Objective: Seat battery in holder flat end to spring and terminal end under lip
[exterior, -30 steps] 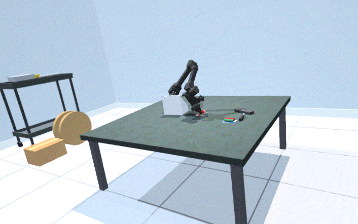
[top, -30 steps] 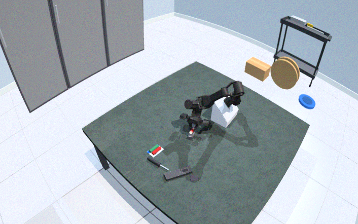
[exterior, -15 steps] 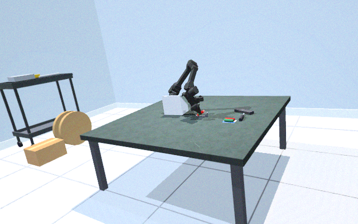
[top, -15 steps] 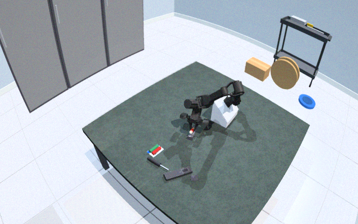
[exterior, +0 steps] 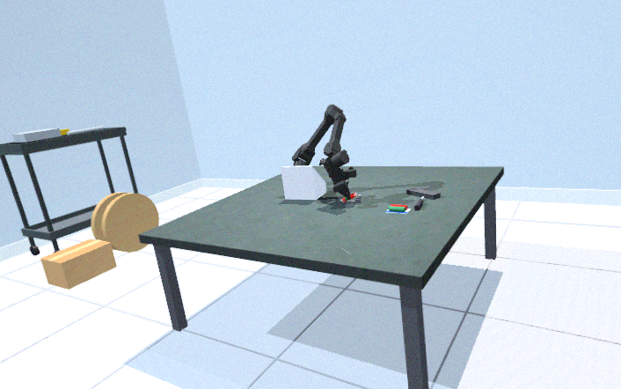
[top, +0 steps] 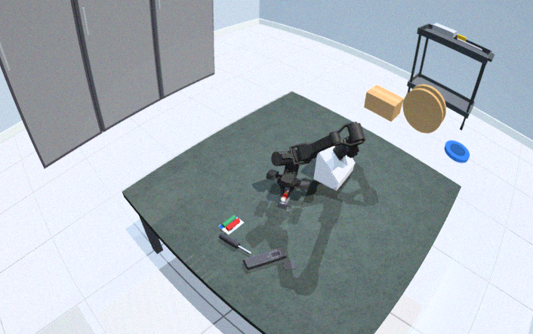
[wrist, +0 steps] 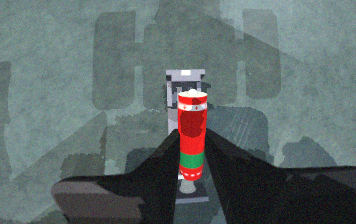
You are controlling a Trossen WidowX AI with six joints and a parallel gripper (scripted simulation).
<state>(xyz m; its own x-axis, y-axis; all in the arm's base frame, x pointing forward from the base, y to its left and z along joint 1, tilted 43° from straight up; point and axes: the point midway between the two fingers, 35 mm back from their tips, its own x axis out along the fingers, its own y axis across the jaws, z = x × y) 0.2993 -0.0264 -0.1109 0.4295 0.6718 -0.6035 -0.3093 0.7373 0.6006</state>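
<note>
The gripper (top: 286,189) (exterior: 347,195) (wrist: 190,133) pinches the red battery (top: 284,196) (exterior: 350,197) (wrist: 192,135) — over the holder (top: 283,203) (exterior: 357,199) (wrist: 186,75). Nearby sits a white block (top: 332,173) (exterior: 302,183); farther off, a screwdriver (top: 229,240) (exterior: 419,203). The battery's long axis runs roughly along the holder, tilted — terminal towards the lip, flat end by the spring (wrist: 188,187).

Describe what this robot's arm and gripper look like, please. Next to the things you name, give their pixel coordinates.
The arm (top: 314,149) (exterior: 320,130) is black all over, built of straight links with chunky, rounded cylinder-like joints. Its gripper (top: 286,191) (exterior: 347,196) (wrist: 190,133) is black too, with two fingers that taper towards their tips. I can make out no cables or lettering at this size.
</note>
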